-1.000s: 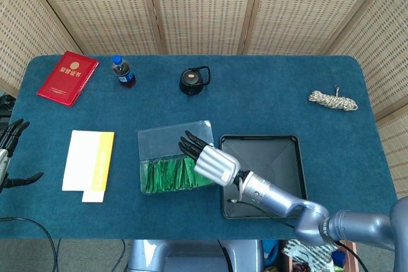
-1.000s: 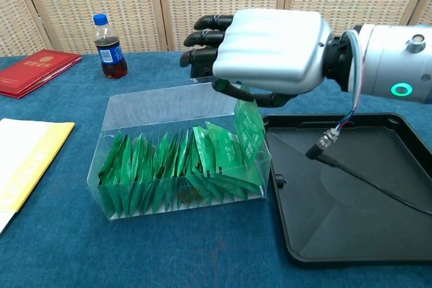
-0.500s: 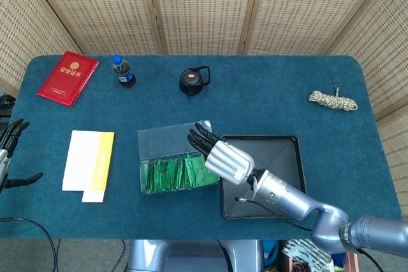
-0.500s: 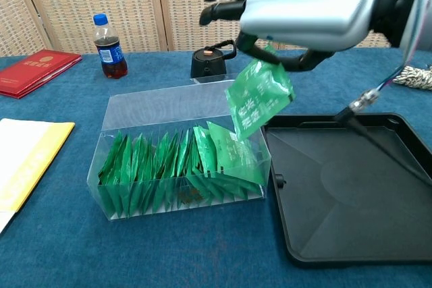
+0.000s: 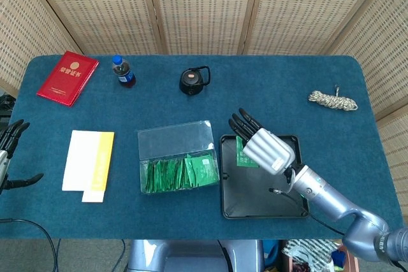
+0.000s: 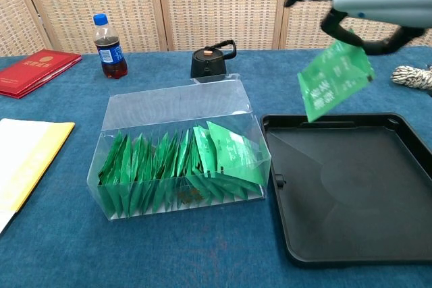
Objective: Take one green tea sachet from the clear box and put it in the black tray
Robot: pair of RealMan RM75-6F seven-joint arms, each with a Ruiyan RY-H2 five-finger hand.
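You had carried the sachet rightward since the earlier frames: a second before, your right hand was low at the box's right end with the packet barely clear of the others, and now it hung above the tray.

At the far left edge of the head view, your left hand [image 5: 11, 151] stayed parked off the table's corner, fingers apart and holding nothing, out of the way. Next came the white and yellow paper [image 5: 89, 160], flat and untouched, with the red booklet [image 5: 67, 77] and cola bottle [image 5: 123, 71] well behind it. The clear box [image 6: 179, 146] sat mid-table, its remaining green sachets standing on edge in a row, the rightmost ones leaning.

Just beside the box's right wall lay the black tray [image 6: 405, 234], close enough that the transfer needed only a short sideways sweep. Your right hand [image 5: 264, 146] was over the tray's rear-left part, thumb and a finger pinching the top edge of the green tea sachet [image 6: 334, 80] so it dangled tilted, free of the tray floor. That top-edge pinch probably let the packet hang clear for a simple drop. Further right, the rope coil [image 5: 333, 100] lay well apart.
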